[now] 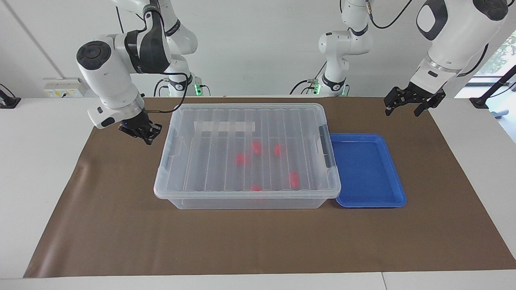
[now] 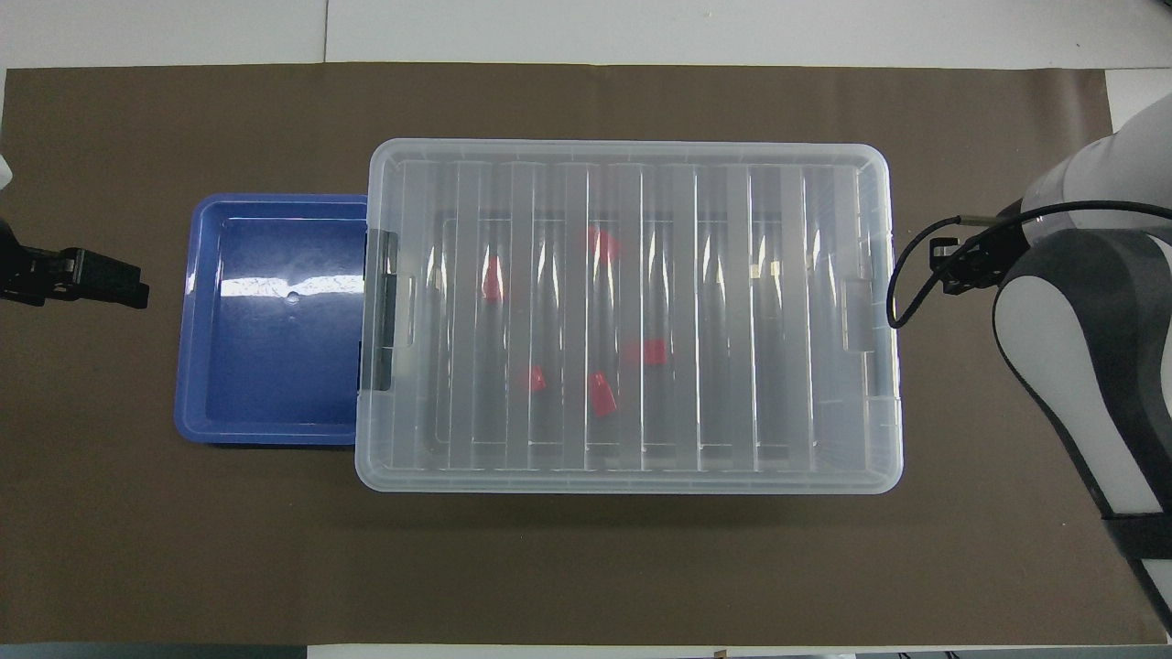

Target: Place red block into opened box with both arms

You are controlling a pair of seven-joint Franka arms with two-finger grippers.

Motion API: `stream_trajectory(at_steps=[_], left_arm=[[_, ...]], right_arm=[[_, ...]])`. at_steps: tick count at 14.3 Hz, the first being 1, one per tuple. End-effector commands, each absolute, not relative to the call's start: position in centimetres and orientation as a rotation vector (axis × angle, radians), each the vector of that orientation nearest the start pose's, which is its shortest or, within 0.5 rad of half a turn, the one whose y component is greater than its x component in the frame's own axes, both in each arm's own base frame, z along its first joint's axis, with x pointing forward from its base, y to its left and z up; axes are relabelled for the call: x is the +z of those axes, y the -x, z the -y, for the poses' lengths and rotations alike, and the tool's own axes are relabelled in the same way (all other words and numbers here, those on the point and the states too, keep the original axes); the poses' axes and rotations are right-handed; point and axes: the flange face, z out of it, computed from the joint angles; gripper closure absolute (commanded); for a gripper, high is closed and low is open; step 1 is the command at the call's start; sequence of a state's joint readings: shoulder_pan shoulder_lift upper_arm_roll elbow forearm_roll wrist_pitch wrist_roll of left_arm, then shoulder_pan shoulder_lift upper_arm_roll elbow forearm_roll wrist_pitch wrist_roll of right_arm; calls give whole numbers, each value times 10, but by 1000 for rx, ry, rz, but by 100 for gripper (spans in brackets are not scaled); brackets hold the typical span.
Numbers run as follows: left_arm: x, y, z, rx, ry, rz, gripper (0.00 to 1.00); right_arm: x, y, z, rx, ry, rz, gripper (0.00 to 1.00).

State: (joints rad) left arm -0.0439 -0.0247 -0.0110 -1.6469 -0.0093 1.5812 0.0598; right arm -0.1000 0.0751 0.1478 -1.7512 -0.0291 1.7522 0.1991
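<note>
The clear box [image 1: 209,199] sits mid-table with its ribbed lid [image 1: 217,161] lying flat on it. Through the lid I see several red blocks, one of them [image 1: 240,159] near the middle, the same one [image 2: 652,352] in the overhead view. My right gripper [image 1: 146,137] hangs shut and holds nothing, just off the box's end toward the right arm, not touching it. In the overhead view it shows beside its wrist [image 2: 1053,275]. My left gripper [image 1: 403,110] waits open over the mat, past the blue tray, and shows as [image 2: 137,286] from above.
A shallow blue tray [image 1: 397,189] lies against the box's end toward the left arm, beside the dark latch handle [image 1: 327,151]. Brown mat [image 1: 258,241] covers the table, with a wide bare strip farther from the robots than the box.
</note>
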Motion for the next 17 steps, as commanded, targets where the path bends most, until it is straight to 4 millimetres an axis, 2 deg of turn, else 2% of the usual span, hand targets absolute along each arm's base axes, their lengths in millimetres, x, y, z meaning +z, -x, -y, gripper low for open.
stream_trajectory(at_steps=[1, 3, 4, 5, 6, 7, 10, 12, 14, 17], left_arm=[[604, -538, 29, 48, 3160, -159, 0], [604, -538, 29, 46, 3160, -159, 0], [604, -538, 29, 46, 3160, -159, 0], [604, -538, 29, 46, 3160, -159, 0], [604, -538, 29, 48, 3160, -159, 0], [604, -538, 29, 46, 3160, -159, 0], [604, -538, 29, 48, 3160, -159, 0], [604, -538, 28, 48, 3160, -156, 0], [604, -538, 29, 46, 3160, -159, 0], [604, -538, 29, 48, 3160, -159, 0]], right_arm=[[513, -578, -17, 137, 3164, -207, 100], [516, -574, -17, 157, 3166, -206, 100], [525, -572, -12, 160, 3165, -222, 97], [534, -566, -8, 167, 3166, -238, 66], [545, -561, -4, 153, 3167, -249, 5], [557, -554, 4, 142, 3168, -262, 0], [605, -540, 36, 117, 3158, -355, 0], [627, -534, 55, 117, 3155, -314, 0], [634, -529, 67, 143, 3155, -237, 0], [627, -527, 69, 138, 3155, -236, 0]])
